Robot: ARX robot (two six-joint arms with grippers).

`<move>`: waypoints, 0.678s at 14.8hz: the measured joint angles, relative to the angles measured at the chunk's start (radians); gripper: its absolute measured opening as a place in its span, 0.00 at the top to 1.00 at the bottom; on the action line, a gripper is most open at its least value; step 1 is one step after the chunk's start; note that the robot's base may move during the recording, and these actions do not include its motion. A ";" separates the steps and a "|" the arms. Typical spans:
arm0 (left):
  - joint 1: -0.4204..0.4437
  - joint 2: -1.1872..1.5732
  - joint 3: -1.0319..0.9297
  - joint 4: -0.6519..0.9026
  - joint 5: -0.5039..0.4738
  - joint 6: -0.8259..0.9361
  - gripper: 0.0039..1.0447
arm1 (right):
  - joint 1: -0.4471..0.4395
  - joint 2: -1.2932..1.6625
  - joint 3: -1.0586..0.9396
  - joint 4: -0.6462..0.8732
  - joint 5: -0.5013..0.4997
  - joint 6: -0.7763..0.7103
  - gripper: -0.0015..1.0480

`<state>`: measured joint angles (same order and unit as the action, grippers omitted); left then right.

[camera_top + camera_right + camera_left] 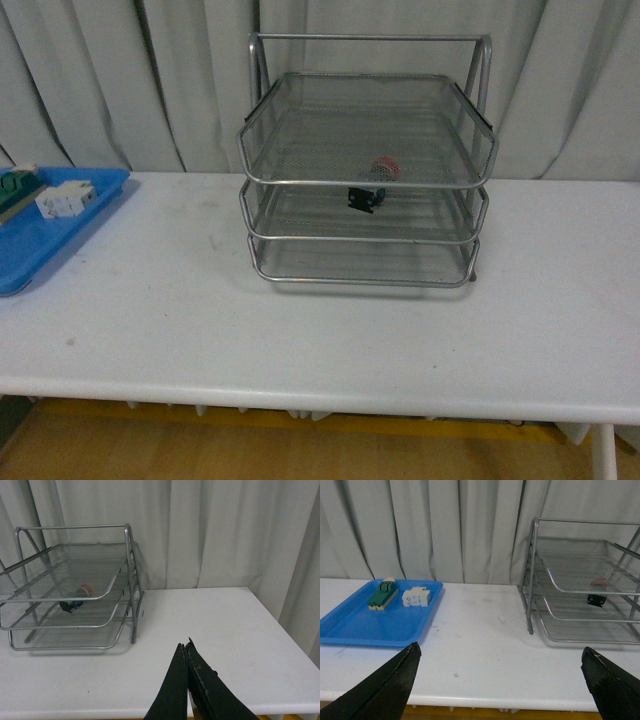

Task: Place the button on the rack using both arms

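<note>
One button (375,183), one rack (366,238), one blue tray (60,225) holding two blocks (64,200).

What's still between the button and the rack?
Nothing: the button already sits inside the rack, on the middle tier from what shows. Both grippers, left open and right shut, are clear of it.

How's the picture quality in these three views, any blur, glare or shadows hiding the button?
Front view: soft, slightly hazy, even light; the button shows through the rack mesh, blurred. Left wrist view: sharper, no glare, faint shadows. Right wrist view: even light, button small and indistinct.
</note>
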<state>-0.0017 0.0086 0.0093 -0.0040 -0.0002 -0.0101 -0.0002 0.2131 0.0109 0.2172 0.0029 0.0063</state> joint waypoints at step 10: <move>0.000 0.000 0.000 0.000 0.000 0.000 0.06 | 0.000 -0.209 0.001 -0.221 -0.003 -0.001 0.58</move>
<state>-0.0017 0.0086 0.0093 -0.0036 -0.0002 -0.0101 -0.0002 0.0040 0.0116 -0.0036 0.0002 0.0051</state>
